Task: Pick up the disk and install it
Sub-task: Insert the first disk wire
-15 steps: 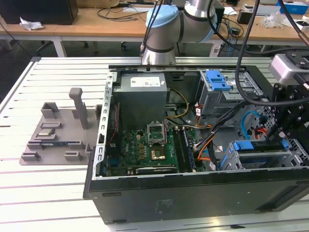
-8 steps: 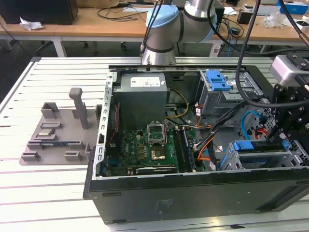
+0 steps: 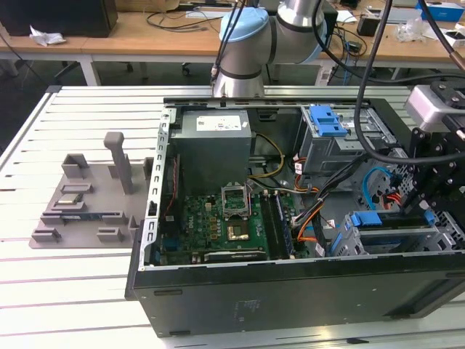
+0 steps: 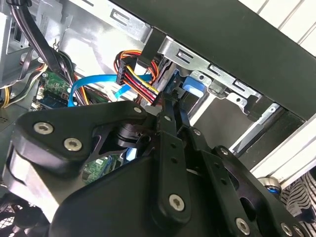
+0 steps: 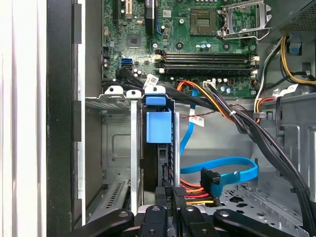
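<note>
The disk (image 5: 157, 148) stands on edge in the metal drive cage (image 5: 114, 101) at the case's front corner, with its blue plastic rail (image 5: 158, 126) facing the motherboard. In the exterior view the disk (image 3: 396, 234) lies in the cage at the lower right of the open case. My gripper (image 5: 171, 200) sits at the disk's near end, its fingers (image 4: 170, 116) drawn together in a narrow point with nothing visible between them. The exterior view has the gripper (image 3: 415, 209) just above the cage. Whether the fingertips touch the disk is hidden.
Orange, yellow and black power cables (image 5: 217, 106) and a blue data cable (image 5: 227, 170) run close beside the cage. A blue latch on a grey metal cage (image 3: 327, 121) sits at the back of the case. A grey fixture plate (image 3: 80, 207) lies at the exterior view's left.
</note>
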Available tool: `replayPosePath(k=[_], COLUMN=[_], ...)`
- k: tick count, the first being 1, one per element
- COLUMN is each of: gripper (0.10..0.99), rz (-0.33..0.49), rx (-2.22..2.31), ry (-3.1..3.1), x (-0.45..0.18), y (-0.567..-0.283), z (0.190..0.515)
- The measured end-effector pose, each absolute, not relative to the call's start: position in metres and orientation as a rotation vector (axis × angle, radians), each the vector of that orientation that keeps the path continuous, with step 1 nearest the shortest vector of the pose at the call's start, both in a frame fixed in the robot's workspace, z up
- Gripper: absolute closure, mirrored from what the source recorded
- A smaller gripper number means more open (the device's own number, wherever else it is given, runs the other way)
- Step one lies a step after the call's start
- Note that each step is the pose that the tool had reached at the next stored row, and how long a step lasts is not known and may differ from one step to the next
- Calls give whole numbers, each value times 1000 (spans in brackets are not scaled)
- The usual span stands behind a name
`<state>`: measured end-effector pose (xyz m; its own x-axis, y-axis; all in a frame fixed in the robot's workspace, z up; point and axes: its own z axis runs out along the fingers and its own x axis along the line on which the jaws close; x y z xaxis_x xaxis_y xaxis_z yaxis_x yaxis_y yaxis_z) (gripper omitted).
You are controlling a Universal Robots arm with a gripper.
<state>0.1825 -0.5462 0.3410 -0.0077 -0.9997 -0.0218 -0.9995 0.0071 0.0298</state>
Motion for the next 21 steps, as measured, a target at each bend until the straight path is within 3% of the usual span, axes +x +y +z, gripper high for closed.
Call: replayPosePath(k=[11, 13, 15, 21], gripper=[918, 839, 839, 839], rz=[-58, -59, -58, -57], rx=[2209, 2209, 2208, 2208], ry=[-2225, -2225, -2225, -2224], x=[184, 184, 183, 183], y=[-547, -547, -547, -543], z=[335, 335, 337, 370])
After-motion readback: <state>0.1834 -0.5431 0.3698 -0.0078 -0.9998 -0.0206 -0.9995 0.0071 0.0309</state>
